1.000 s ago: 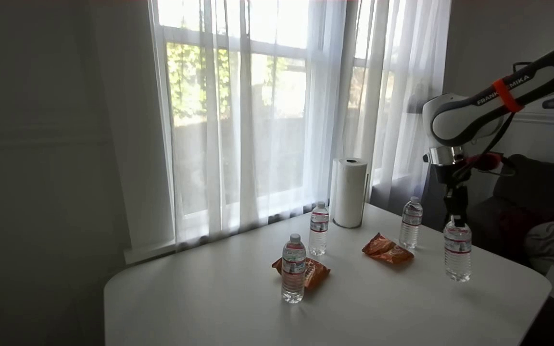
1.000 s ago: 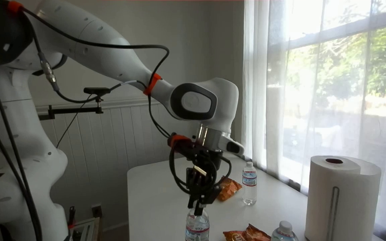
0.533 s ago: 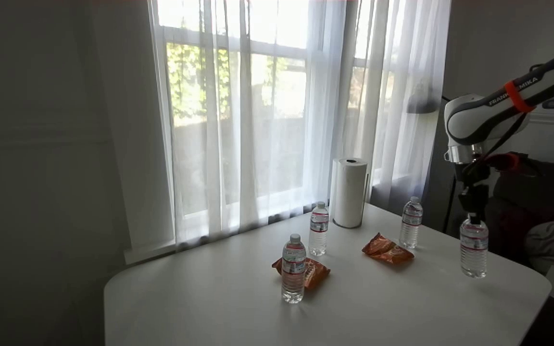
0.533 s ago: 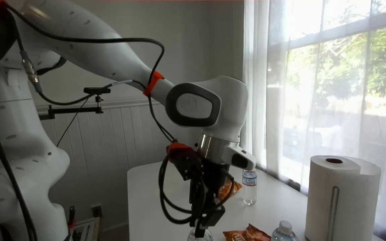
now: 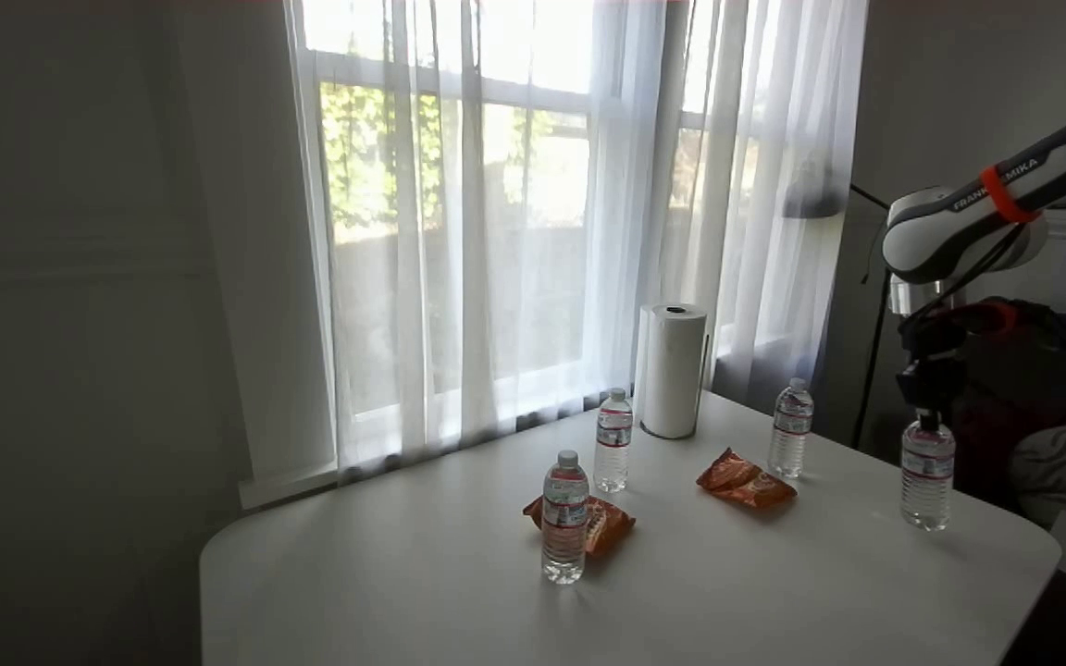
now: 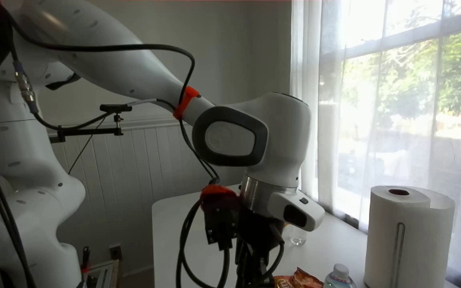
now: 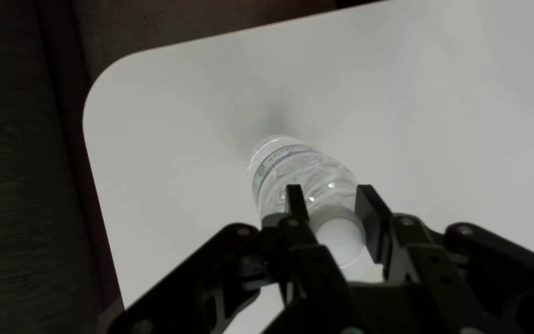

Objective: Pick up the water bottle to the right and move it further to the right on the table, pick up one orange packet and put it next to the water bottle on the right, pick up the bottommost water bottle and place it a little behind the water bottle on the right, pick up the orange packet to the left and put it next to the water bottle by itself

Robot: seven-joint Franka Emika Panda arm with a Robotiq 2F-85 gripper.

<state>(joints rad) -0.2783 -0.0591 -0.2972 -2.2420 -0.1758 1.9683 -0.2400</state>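
The neck of the rightmost water bottle (image 5: 927, 476) is pinched by the Robotiq gripper (image 7: 331, 204) at the right end of the round-cornered white table (image 5: 385, 592); whether its base is set down cannot be told. At the left, an orange packet (image 5: 609, 527) is partly hidden by the near water bottle (image 5: 565, 523), and a second orange packet (image 5: 746, 481) is laid just beside a far water bottle (image 5: 790, 430). By the far edge, a paper towel roll (image 5: 672, 370) is placed, and windows (image 5: 357, 148) are veiled by sheer white curtains (image 5: 477, 277); a panelled wall (image 6: 134, 156) is dimly lit.
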